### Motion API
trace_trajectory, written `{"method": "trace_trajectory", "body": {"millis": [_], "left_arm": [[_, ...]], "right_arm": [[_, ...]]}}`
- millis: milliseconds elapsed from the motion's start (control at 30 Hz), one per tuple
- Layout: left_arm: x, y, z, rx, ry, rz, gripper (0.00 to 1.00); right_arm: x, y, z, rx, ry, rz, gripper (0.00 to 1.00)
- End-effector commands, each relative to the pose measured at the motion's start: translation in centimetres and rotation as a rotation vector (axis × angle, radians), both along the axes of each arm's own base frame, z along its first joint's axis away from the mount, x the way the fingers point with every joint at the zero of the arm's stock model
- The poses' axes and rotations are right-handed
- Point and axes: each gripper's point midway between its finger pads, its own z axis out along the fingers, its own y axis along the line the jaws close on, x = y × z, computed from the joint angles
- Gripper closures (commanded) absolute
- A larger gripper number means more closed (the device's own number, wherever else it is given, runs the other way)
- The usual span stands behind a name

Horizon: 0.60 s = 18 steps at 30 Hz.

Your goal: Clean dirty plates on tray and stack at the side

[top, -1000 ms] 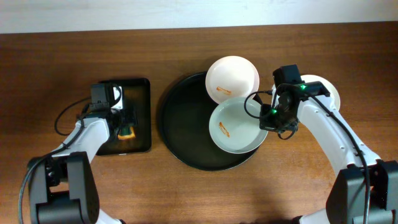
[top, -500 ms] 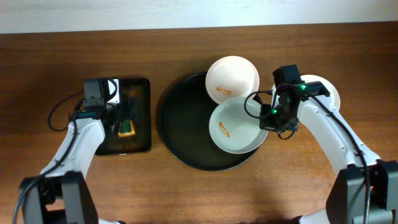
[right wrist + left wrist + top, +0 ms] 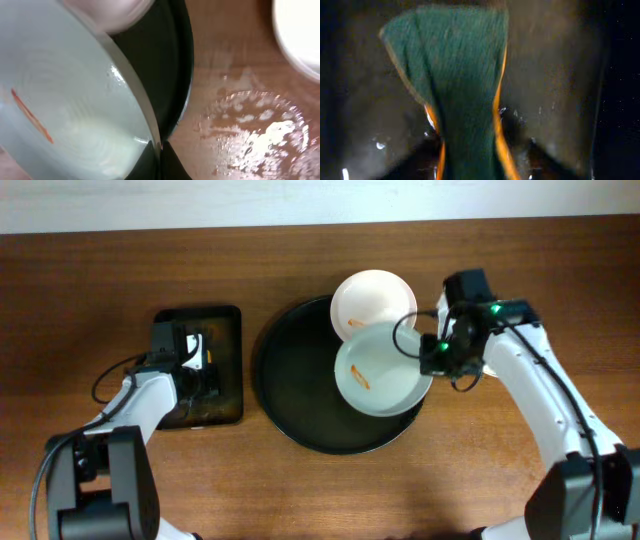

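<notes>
The fingers of our right gripper (image 3: 440, 358) pinch the right rim of the pale grey-green round plate (image 3: 372, 380). From above, this plate is held up over the right part of the big round black tray (image 3: 285, 380). Its top edge meets a white round plate (image 3: 370, 298) at the tray's back rim. Our left gripper (image 3: 198, 375) hangs over the small black rectangular tray (image 3: 228, 330).

In the left wrist view, a green sponge with orange edges (image 3: 465, 90) is squeezed thin at the bottom. So we think the left fingers hold it.

In the right wrist view, the grey-green plate looks tipped up. It has one thin orange smear (image 3: 30, 115). Another white plate (image 3: 300, 35) sits on the wet wooden table (image 3: 250, 125), off the tray. We should grip the rim hard, because a wet plate can slip. We should hold it steady and rub the sponge right on the smear.
</notes>
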Motion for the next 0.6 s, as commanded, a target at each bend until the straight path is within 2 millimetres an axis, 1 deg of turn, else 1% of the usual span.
{"method": "trace_trajectory", "body": {"millis": [0, 67, 100, 133, 167, 200, 267, 333, 367, 433, 467, 500, 567], "left_arm": [[0.8, 0.1, 3.6, 0.006, -0.079, 0.005, 0.01], [0.5, 0.1, 2.9, 0.005, -0.061, 0.005, 0.01], [0.4, 0.1, 1.9, 0.004, -0.047, 0.005, 0.01], [0.5, 0.2, 1.0, 0.008, -0.039, 0.006, 0.01], [0.9, 0.7, 0.1, 0.033, -0.045, 0.016, 0.01], [1.6, 1.2, -0.2, 0.058, -0.066, 0.026, 0.01], [2.9, 1.3, -0.1, 0.056, -0.115, 0.043, 0.01], [3.2, 1.1, 0.0, 0.045, -0.125, 0.049, 0.65], [3.1, 1.1, -0.1, 0.046, -0.124, 0.049, 0.8], [3.1, 1.1, -0.1, 0.045, -0.122, 0.049, 1.0], [3.0, 1.1, -0.2, 0.045, -0.119, 0.049, 1.0], [3.1, 1.1, 0.0, 0.045, -0.125, 0.049, 1.0], [3.0, 1.0, 1.1, 0.046, -0.138, 0.049, 1.0]], "right_arm": [[1.2, 0.3, 4.6, 0.002, -0.126, 0.031, 0.96], [0.3, 0.0, 3.3, -0.018, -0.081, 0.028, 0.96], [-0.3, -0.3, 2.2, -0.053, -0.058, 0.032, 0.96], [-0.6, -0.4, 1.5, -0.077, -0.048, 0.036, 0.96], [-0.8, -0.2, 0.8, -0.096, -0.046, 0.05, 0.96], [-0.6, 0.2, 0.4, -0.107, -0.056, 0.063, 0.96], [-0.1, 0.9, -0.2, -0.13, -0.092, 0.086, 0.96], [0.1, 1.6, -0.5, -0.159, -0.115, 0.11, 0.96], [0.3, 1.4, -0.6, -0.198, -0.129, 0.113, 0.96], [0.8, 0.6, -0.5, -0.288, -0.162, 0.105, 0.96], [1.3, -0.1, -0.2, -0.357, -0.193, 0.095, 0.96], [1.6, -0.2, 0.3, -0.407, -0.222, 0.092, 0.96], [1.7, 0.5, 0.8, -0.478, -0.261, 0.121, 0.96]]}}
